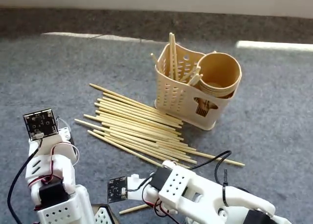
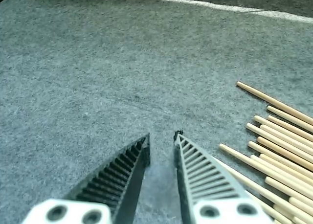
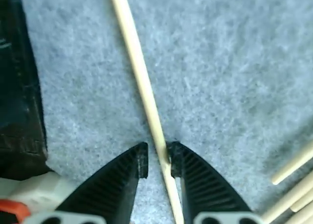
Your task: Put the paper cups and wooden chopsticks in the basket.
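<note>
Grey carpet (image 1: 73,72) bears pale, slender chopsticks (image 1: 137,121) (loosely fanned).

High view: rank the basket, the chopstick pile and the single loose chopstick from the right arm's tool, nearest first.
1. The single chopstick: at the near edge, lying between the jaws of the right tool.
2. The chopstick pile: next out, spread in front of the basket.
3. The basket: farthest back, behind the pile, with the paper cups inside.
</note>
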Controlling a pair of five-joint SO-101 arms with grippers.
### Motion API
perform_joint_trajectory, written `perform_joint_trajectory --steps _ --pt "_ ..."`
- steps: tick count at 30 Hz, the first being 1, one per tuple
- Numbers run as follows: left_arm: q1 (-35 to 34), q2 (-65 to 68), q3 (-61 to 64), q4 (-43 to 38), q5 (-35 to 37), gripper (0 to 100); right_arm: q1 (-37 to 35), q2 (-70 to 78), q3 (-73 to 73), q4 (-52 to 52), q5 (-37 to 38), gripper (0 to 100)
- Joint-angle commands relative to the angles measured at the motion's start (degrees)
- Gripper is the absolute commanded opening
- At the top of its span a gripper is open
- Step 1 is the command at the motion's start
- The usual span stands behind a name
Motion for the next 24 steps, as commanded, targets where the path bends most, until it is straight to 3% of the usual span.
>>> perform_joint_trajectory --steps 1,4,9,19,24 --pt "0.8 -0.1 -0.4 -1.3 0.2 10 0.6 0.9 0.7 -0.7 0.4 15.5" --pt "0.8 -0.1 -0.4 -1.3 0.2 10 0.6 0.9 0.7 -0.7 0.4 14.0" --pt "0.8 -0.1 -0.4 -1.3 0.2 10 0.7 0.9 0.8 -4.3 0.4 1.7" --pt "0.9 -0.1 -0.4 -1.3 0.2 10 1.3 0.0 0.1 -2.4 0.0 0.5" --pt "0.9 -0.1 -0.4 -1.3 0.2 10 6.0 -7.1 -5.9 1.9 0.0 0.5"
